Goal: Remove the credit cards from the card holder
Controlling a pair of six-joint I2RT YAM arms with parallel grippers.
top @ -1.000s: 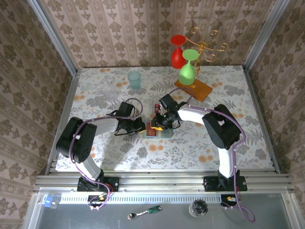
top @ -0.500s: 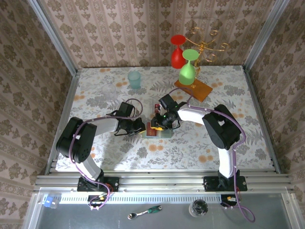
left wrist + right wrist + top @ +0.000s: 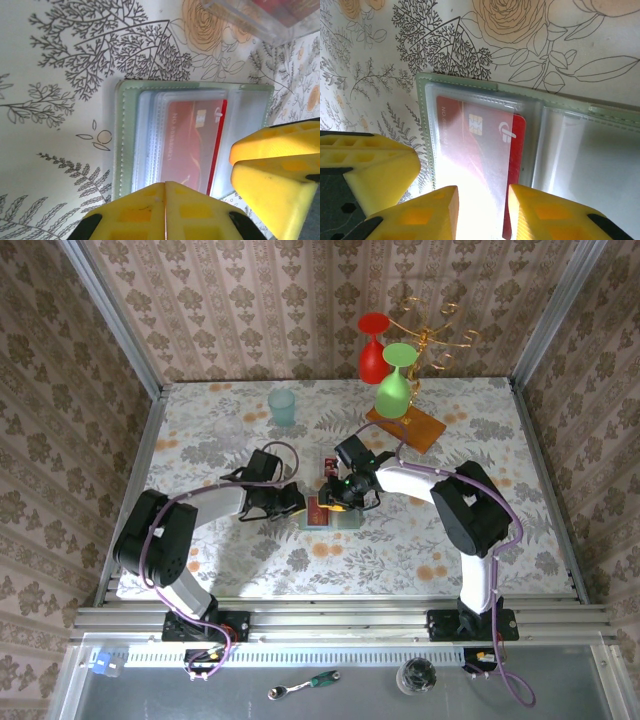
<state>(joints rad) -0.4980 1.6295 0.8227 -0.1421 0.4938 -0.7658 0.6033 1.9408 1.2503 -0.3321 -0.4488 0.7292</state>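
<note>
L end effector shifted, card just ahead

We saw the card holder as matt grey-green stitched material with glossy clear plastic sleeves; the red card looked smooth, shiny plastic; the table wore a smooth printed covering.

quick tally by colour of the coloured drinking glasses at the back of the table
red stemmed glass: 1
green stemmed glass: 1
teal tumbler: 1
total: 3
</note>
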